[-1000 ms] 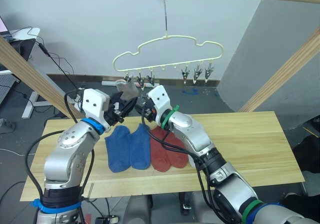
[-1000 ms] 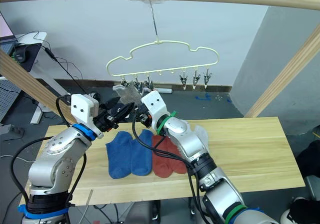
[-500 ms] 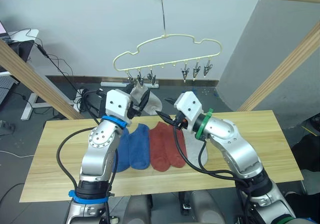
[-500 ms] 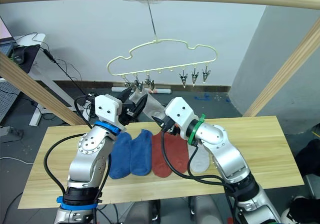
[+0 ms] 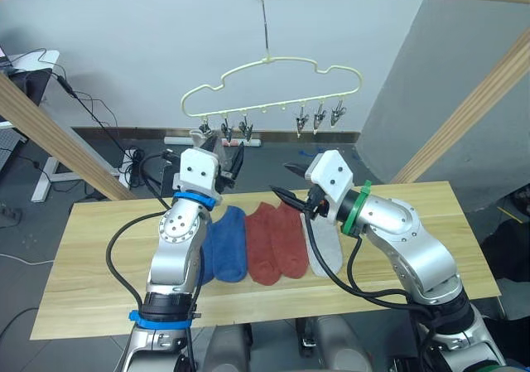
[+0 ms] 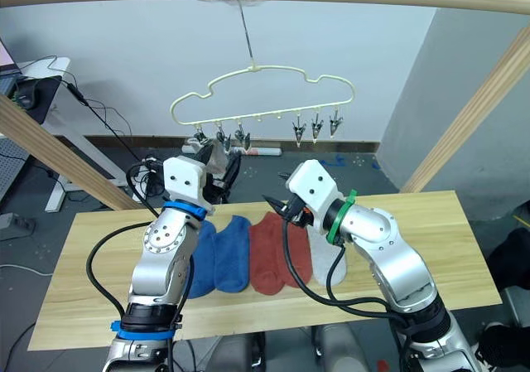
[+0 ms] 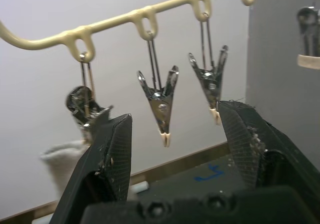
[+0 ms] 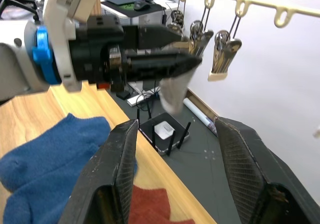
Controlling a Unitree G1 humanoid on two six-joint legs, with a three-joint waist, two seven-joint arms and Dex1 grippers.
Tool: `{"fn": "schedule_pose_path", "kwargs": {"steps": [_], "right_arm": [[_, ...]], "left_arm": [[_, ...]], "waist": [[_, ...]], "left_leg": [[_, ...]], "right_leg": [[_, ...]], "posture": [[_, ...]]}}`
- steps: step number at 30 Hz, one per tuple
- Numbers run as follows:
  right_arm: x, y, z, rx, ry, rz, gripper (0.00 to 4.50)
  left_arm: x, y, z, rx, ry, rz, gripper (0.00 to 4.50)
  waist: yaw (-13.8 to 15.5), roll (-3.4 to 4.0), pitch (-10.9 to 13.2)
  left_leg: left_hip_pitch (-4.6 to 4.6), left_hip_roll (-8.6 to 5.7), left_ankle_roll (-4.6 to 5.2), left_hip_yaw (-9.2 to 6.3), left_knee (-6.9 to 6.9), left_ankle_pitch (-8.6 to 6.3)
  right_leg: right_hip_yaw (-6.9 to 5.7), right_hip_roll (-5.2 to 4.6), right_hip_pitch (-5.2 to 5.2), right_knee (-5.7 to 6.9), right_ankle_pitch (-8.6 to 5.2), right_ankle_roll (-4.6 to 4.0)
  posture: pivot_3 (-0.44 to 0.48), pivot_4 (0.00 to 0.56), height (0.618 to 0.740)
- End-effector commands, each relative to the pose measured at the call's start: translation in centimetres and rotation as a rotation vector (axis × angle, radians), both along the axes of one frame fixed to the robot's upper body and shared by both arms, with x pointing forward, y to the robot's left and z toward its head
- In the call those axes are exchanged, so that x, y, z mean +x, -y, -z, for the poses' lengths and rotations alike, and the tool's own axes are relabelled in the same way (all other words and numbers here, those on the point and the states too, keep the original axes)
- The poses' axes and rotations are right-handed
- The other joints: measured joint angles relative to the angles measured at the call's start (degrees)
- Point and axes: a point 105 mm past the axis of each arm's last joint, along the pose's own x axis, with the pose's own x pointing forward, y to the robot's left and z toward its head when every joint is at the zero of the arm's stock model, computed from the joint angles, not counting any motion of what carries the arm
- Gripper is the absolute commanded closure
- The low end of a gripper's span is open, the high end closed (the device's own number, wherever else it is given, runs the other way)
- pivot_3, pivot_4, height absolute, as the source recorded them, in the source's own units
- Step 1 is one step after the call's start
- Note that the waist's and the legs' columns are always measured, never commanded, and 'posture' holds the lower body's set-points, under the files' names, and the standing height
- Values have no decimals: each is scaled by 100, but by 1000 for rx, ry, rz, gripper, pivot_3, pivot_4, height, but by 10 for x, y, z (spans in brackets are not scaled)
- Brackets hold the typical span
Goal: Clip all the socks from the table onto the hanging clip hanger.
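While we look down over the table (image 5: 464, 248), a wide top of pale wooden planks, we find five socks lying side by side near its middle: two blue socks (image 5: 222, 243), two rust-red socks (image 5: 276, 239) and one light grey sock (image 5: 325, 248), with blue nearest our left arm and grey nearest our right. Above and behind them hangs the clip hanger (image 5: 269, 86), a thin yellow-green wire frame carrying a row of small metal clips. A second light grey sock (image 6: 209, 152) hangs at the end clip (image 7: 82, 104) on our left side, apparently pinched there. Our left gripper (image 5: 225, 158) is raised just below those clips, its two black fingers spread apart and holding nothing. Our right gripper (image 5: 294, 196) is raised well above the rust-red and grey socks, its fingers likewise partly open and empty. We judge the next step to be picking up another sock. To do it well, we should pinch one sock alone by its cuff, lift it clear of its neighbours, and steady the light, swinging hanger while feeding the fabric into the next free clip (image 7: 160, 102).
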Motion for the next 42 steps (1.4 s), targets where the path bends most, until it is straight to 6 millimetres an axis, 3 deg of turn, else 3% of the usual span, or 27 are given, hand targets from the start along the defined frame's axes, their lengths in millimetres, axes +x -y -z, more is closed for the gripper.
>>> {"fn": "schedule_pose_path", "kwargs": {"steps": [1, 25, 28, 34, 37, 39, 42], "right_arm": [[-5, 2, -14, 32, 48, -10, 1989], [1, 13, -16, 40, 41, 20, 1989], [2, 13, -16, 41, 41, 20, 1936], [1, 14, -16, 40, 41, 19, 1936], [0, 15, -12, 35, 26, 26, 1936], [1, 19, -2, 28, -5, 55, 1936], [11, 35, 31, 8, -98, 179, 1570]], "left_arm": [[2, -3, -13, -12, 61, -29, 1487], [19, 7, -30, -76, 91, -71, 1487], [19, 7, -32, -83, 95, -70, 2083], [18, 8, -34, -85, 104, -68, 3901], [17, 7, -34, -79, 105, -72, 4355], [16, 5, -34, -72, 104, -77, 4374], [15, 2, -34, -60, 99, -80, 4374]], "waist": [[0, 0, 0], [-8, -2, 1], [-8, -2, 1], [-8, -3, 2], [-8, -3, 2], [-7, -3, 2], [-5, -3, 2]], "left_leg": [[0, 0, 0, 1, 0, 0], [-1, 0, 0, 3, -1, 0], [0, 0, 0, 3, -1, 0], [-1, 0, 0, 3, 0, 0], [-1, 0, 0, 3, -1, 0], [-1, 0, 0, 3, -1, 0], [-1, 0, 0, 3, -3, 0]], "right_leg": [[0, 0, 0, 0, 0, 0], [1, 1, 0, -3, 1, 2], [1, 1, 0, -3, 1, 2], [1, 1, 0, -3, 1, 2], [1, 1, 0, -3, 1, 2], [1, 1, 0, -4, 0, 2], [1, 0, 1, -6, 0, 3]], "posture": [[-203, 277, 740], [-213, 284, 740], [-214, 284, 740], [-212, 285, 740], [-211, 286, 740], [-209, 286, 740], [-206, 286, 740]]}}
